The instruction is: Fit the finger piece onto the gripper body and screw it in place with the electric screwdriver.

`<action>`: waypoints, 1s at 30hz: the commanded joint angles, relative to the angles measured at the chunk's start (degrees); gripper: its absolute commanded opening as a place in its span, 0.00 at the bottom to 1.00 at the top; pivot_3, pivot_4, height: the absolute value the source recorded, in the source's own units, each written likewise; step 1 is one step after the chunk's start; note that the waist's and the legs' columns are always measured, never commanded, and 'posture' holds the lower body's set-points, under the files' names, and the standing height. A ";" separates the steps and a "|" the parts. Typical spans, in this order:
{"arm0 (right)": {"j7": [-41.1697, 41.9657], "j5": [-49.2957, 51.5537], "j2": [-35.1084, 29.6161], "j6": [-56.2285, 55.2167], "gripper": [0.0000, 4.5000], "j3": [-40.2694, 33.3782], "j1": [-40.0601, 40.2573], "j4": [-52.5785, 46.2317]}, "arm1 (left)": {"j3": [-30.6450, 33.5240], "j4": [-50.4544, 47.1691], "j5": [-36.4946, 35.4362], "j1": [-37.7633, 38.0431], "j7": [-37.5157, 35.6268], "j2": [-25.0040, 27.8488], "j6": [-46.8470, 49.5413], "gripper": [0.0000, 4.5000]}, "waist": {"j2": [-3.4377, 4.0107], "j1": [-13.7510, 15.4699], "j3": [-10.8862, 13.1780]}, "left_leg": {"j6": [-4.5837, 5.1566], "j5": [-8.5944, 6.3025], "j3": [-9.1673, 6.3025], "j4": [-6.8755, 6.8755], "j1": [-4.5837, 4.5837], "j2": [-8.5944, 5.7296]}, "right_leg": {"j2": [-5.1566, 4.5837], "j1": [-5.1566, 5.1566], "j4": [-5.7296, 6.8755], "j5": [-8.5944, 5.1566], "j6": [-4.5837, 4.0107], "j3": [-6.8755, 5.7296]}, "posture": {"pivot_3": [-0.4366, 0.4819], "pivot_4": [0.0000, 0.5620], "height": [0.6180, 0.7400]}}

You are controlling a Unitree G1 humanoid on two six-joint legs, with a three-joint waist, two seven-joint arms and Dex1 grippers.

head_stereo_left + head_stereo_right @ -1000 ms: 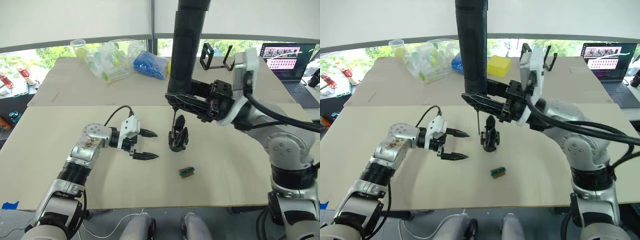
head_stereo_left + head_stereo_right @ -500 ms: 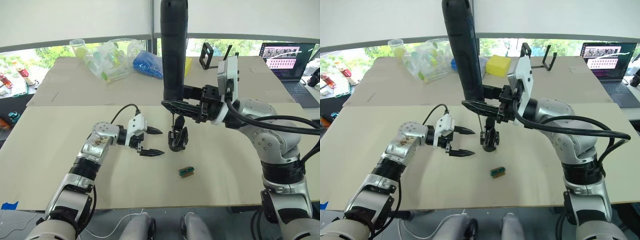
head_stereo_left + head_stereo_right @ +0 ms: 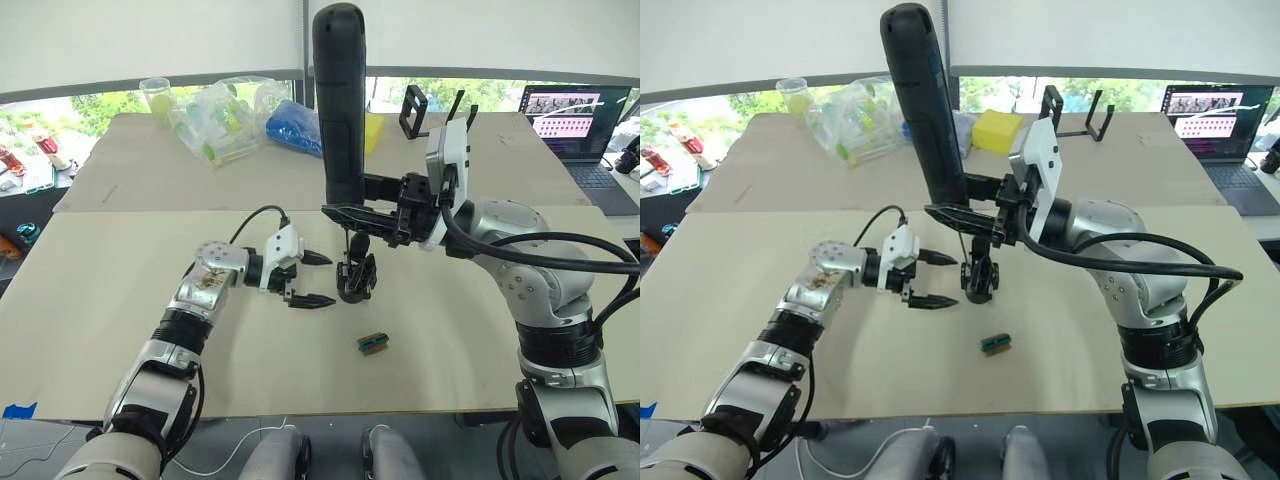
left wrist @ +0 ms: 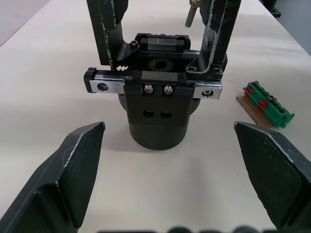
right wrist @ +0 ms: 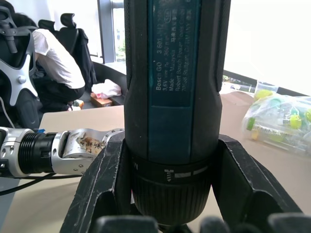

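Where gripped: "Bosch GO" electric screwdriver

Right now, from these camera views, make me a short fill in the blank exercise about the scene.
1. The right gripper is shut on the electric ____.
2. The left gripper hangs beside the gripper body with its fingers ____.
3. The small block on the table is brown and ____.

Missing words: screwdriver; open; green

Black gripper body upright on table, electric screwdriver vertical above it
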 commanded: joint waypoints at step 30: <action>2.68 -4.57 1.67 -4.36 0.42 -1.73 2.00 0.43 | 0.63 1.03 0.25 -2.11 0.39 -1.60 -2.05 1.00 | 0.00 0.03 0.00 | -0.01 0.01 0.04 0.17 -0.18 -0.02 | -0.02 -0.27 0.40 0.00 0.00 0.00 | 0.48 0.27 1.00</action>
